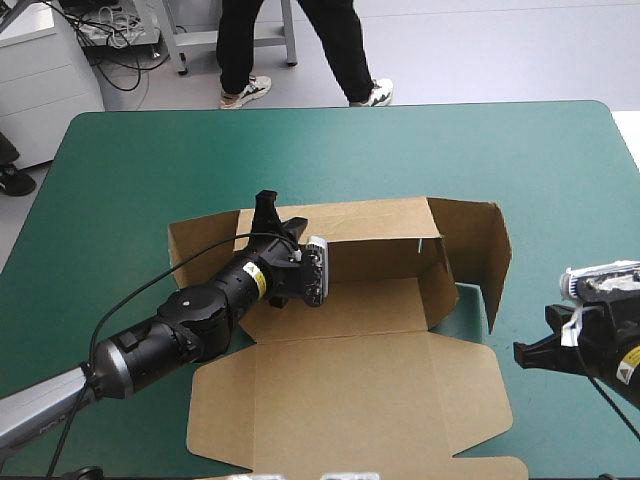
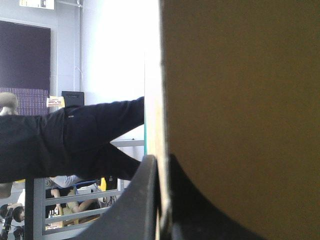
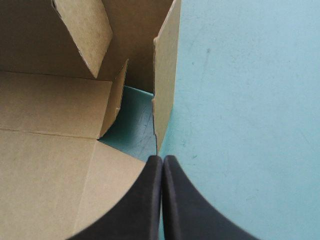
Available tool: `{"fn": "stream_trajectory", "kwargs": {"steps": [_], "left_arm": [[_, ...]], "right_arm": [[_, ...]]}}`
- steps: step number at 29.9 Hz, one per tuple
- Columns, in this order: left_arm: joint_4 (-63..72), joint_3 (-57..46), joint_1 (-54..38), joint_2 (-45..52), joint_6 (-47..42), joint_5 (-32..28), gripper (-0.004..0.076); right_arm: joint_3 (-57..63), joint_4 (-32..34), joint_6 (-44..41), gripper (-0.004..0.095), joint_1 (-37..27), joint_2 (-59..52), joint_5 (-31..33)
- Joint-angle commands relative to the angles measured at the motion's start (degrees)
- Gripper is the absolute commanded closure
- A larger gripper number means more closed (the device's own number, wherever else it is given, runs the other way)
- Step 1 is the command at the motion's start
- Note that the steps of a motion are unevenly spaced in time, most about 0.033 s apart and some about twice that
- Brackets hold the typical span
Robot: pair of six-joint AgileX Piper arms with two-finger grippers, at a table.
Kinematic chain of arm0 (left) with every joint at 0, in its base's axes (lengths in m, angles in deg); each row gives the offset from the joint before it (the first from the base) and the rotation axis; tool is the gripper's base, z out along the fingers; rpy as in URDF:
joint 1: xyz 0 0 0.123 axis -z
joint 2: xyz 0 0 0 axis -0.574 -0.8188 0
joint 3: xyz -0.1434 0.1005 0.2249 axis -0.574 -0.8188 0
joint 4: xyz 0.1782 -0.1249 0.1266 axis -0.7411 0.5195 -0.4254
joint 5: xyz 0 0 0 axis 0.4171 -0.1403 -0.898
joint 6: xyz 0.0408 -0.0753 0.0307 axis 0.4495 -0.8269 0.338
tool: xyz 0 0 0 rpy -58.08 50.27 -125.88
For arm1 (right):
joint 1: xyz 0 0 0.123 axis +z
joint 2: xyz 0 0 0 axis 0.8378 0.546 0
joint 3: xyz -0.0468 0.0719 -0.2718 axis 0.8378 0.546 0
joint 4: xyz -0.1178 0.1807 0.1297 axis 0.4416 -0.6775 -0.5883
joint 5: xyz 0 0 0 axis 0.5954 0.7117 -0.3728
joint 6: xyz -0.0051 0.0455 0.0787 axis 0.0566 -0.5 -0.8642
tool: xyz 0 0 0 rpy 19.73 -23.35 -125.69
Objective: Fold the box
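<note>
The brown box point(image 1: 350, 390) lies in the middle of the table with its lid panel flat toward the near edge. Its far wall point(image 1: 370, 225) and a right side flap point(image 1: 490, 250) stand raised. My left gripper point(image 1: 266, 205) reaches over the tray floor to the far wall's left part. In the left wrist view its black fingers point(image 2: 162, 165) are all but shut, with the wall's edge point(image 2: 161, 100) between them. My right gripper point(image 1: 520, 352) hovers beside the box's right edge, fingers shut in one point point(image 3: 162, 159), just short of the upright flap point(image 3: 165, 75).
The teal-green cover point(image 1: 150, 160) shows on the far, left and right sides of the box. A short inner flap point(image 1: 440, 275) leans at the tray's right end. The lid's near flap point(image 1: 480, 465) reaches the table's front edge.
</note>
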Motion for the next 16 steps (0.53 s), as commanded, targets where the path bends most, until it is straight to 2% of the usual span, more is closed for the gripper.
{"fn": "stream_trajectory", "kwargs": {"steps": [1, 7, 10, 13, 16], "left_arm": [[-1.24, 0.97, 1.14, 1.28, -1.00, -1.04, 0.0756], [-1.24, 0.97, 1.14, 1.28, -2.48, -0.71, 0.0756], [-1.24, 0.97, 1.14, 1.28, -2.52, -0.71, 0.0756], [-1.24, 0.97, 1.14, 1.28, -2.52, -0.50, 0.0756], [-1.38, 0.97, 1.14, 1.28, -2.52, -0.50, 0.0756]], "right_arm": [[-5.37, 3.19, 0.53, 0.0926, -0.35, 2.91, -3.92], [-13.49, 6.21, 0.63, 0.0925, -0.35, 7.75, -3.17], [-17.14, 6.21, 0.63, 0.0888, -0.35, 10.04, -3.17], [-20.40, 6.73, 0.63, 0.0757, -0.35, 12.17, -2.82], [-22.87, 8.32, 0.52, 0.0522, -0.35, 13.87, -3.54]]}}
